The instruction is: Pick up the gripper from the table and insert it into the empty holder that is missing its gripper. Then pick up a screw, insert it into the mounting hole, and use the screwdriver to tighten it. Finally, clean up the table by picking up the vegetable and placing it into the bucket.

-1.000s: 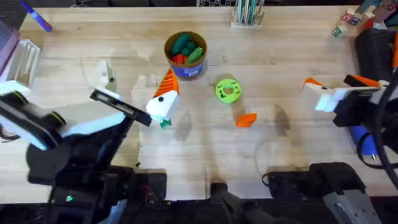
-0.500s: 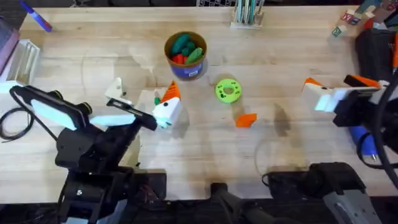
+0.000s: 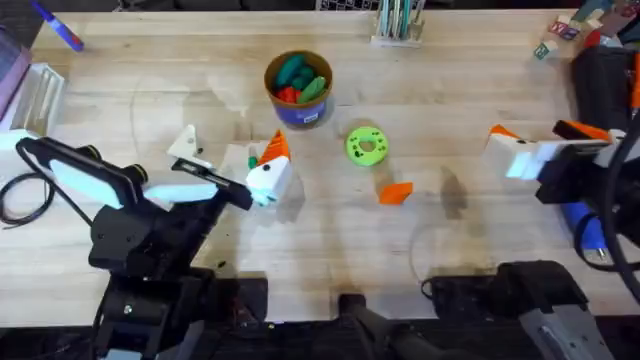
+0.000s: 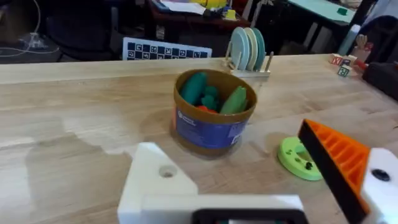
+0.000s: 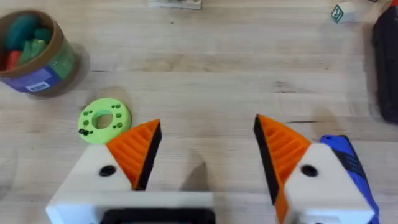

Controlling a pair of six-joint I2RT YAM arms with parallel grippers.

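Observation:
The loose orange gripper (image 3: 396,192) lies on the table right of centre. My left gripper (image 3: 232,150) is open left of it. One of its fingers is the plain white holder (image 3: 190,146) (image 4: 163,182); the other carries an orange tip (image 3: 272,152) (image 4: 334,160). The bucket (image 3: 298,88) (image 4: 214,118) stands just beyond, holding several green and red toy pieces; I cannot tell which of them is the vegetable. My right gripper (image 3: 540,132) (image 5: 207,134) is open at the right, both fingers orange-tipped. The blue screwdriver (image 3: 590,228) (image 5: 345,163) lies beside it.
A lime-green disc (image 3: 366,145) (image 5: 104,120) sits between the bucket and the loose orange piece. A blue-purple marker (image 3: 60,28) lies at the far left corner. A rack of plates (image 3: 398,20) stands at the back edge, and small blocks (image 3: 560,30) at the far right.
Since a second ago the left arm has dropped away from the camera and its gripper has shifted slightly right and toward the near edge. Over the last half second nothing moved. The right arm stayed still.

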